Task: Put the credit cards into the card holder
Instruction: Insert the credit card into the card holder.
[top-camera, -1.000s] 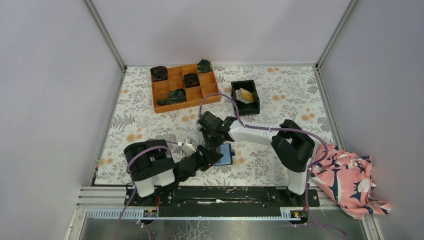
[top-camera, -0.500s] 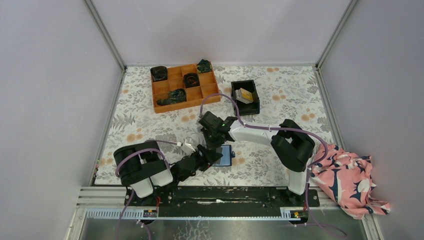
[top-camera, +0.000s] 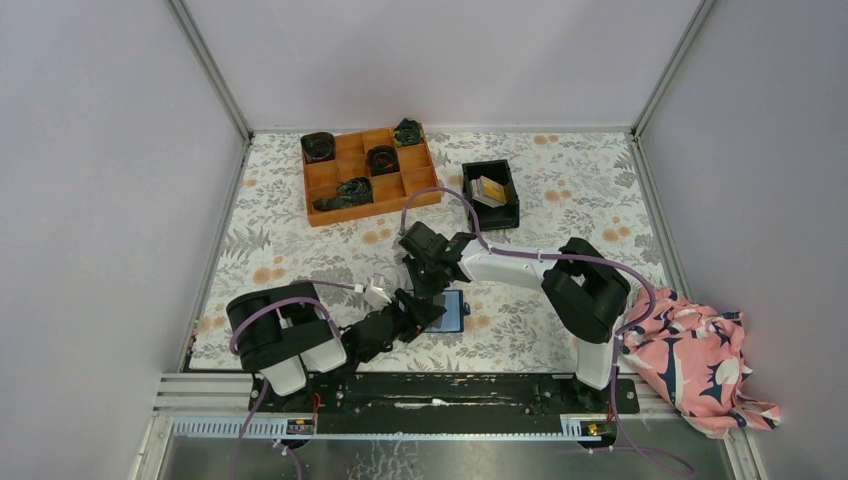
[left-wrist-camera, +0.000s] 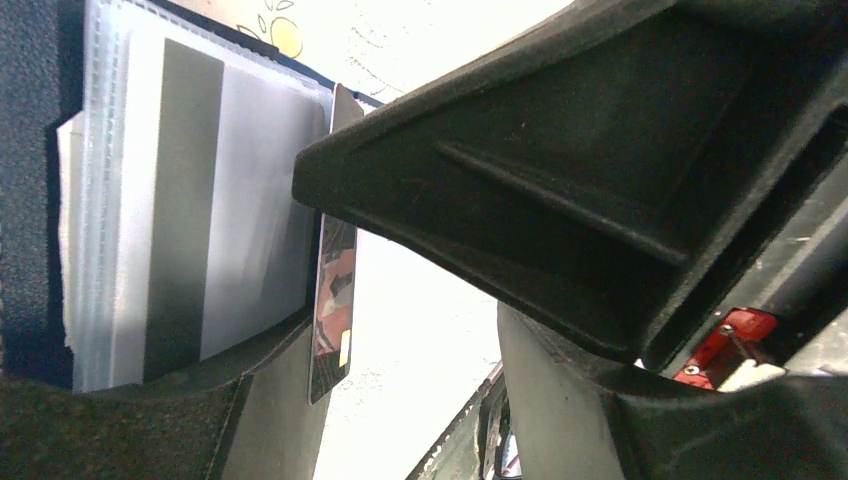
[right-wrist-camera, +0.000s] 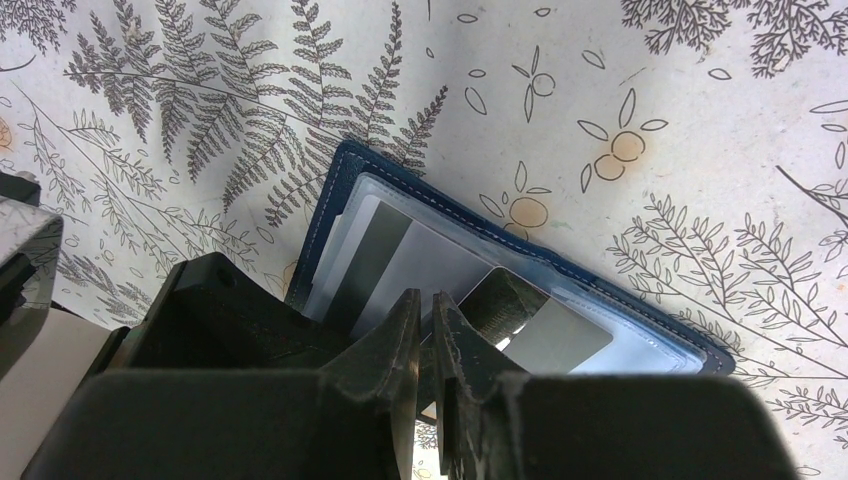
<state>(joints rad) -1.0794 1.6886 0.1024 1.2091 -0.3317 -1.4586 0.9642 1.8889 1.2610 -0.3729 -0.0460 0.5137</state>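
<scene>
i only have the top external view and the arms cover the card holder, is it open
Observer: Yes. In the right wrist view the card holder lies open on the cloth, clear sleeves facing up.
Operator: any card in it yet
Observer: A grey card with a dark stripe sits inside a sleeve.
Operator: right gripper got one
Observer: The right gripper looks pinched on a shiny card, which stands on edge beside the sleeves. I cannot tell whether it has entered a slot.
</scene>
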